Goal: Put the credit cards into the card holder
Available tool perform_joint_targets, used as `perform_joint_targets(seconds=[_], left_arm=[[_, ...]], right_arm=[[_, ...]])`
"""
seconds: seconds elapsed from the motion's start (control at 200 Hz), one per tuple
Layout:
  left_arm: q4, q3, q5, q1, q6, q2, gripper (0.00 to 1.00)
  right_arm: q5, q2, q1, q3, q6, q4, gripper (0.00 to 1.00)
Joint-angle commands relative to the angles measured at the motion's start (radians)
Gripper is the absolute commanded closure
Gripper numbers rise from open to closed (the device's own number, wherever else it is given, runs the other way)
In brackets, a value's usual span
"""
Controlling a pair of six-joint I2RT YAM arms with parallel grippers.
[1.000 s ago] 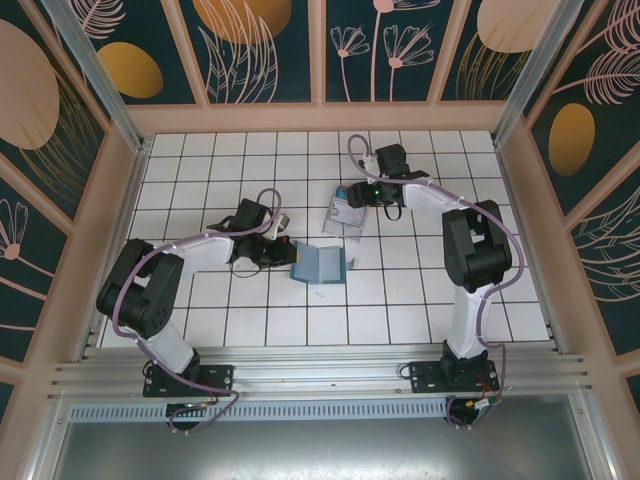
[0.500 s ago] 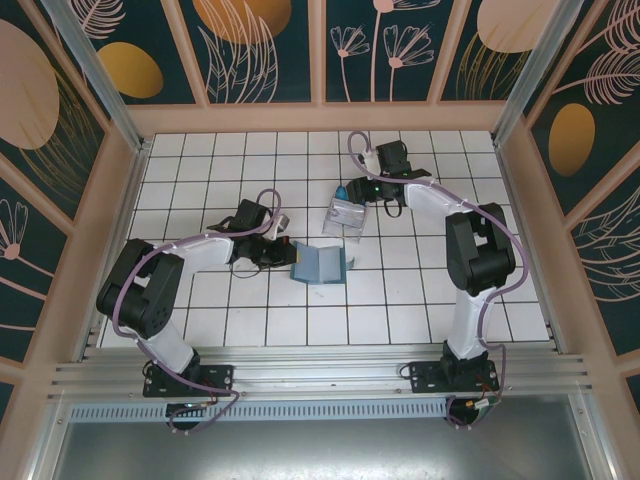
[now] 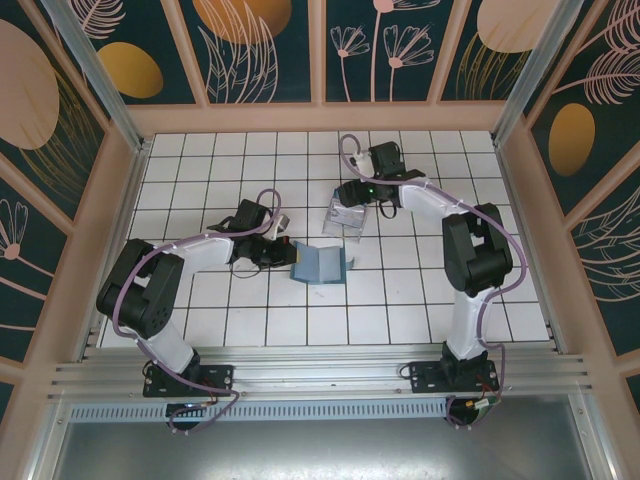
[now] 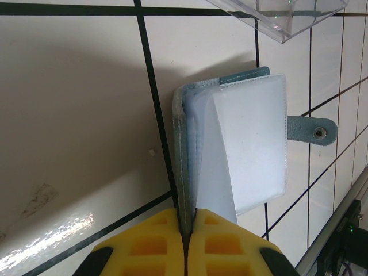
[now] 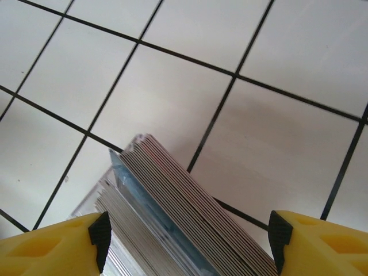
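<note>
**Left tool** (image 4: 185, 223): pressed together on the near edge of the holder (image 4: 236, 146), pinching the teal cover and the root of the clear sleeves. The holder lies open on the counter (image 3: 250, 310), just near of the tray (image 3: 346, 222), with its snap tab (image 4: 311, 131) folded outward. One sleeve stands raised off the rest.

- Likely purpose of this grip: it anchors the holder so that it cannot slide or fold shut. It probably also keeps a sleeve mouth open for loading.

**Right tool** (image 5: 187, 225): spread wide, one finger on each side of the cards (image 5: 167, 190). The cards form a tight stack seen edge-on, mostly whitish-grey with a blue one among them. A sliver of tile shows between the stack and the right pad, so no firm pinch is evident. From above, this tool (image 3: 350, 194) sits at the far end of the tray, which contains the stack.

- Likely purpose of this stance: the tray presents the cards on edge, so the fingers can reach their faces. Straddling the whole stack suits alignment. Closing at this width would take many cards, not one.

**Status**: no card is in the holder yet. Judged step: selecting a card from the tray.
</note>
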Motion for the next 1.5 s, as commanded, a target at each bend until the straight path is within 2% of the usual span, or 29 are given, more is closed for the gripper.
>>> perform_joint_targets(seconds=[0.0,0.536,0.801,1.301,1.496], left_arm=[[0.022,-0.015,0.021,0.006,-0.01,0.014,0.93],[0.025,-0.017,0.027,0.006,-0.01,0.015,0.93],[0.023,-0.007,0.03,0.006,-0.01,0.021,0.93],[0.022,-0.001,0.032,0.006,-0.013,0.017,0.92],[0.025,-0.004,0.033,0.006,-0.012,0.02,0.92]], right_arm=[[0.036,0.028,0.024,0.07,-0.046,-0.024,0.25],[0.039,0.111,0.03,0.135,-0.105,-0.116,0.21],[0.089,0.1,0.018,0.138,-0.093,-0.098,0.29],[0.09,0.039,0.018,0.125,-0.079,-0.057,0.39],[0.083,0.02,0.017,0.116,-0.077,-0.044,0.4]])
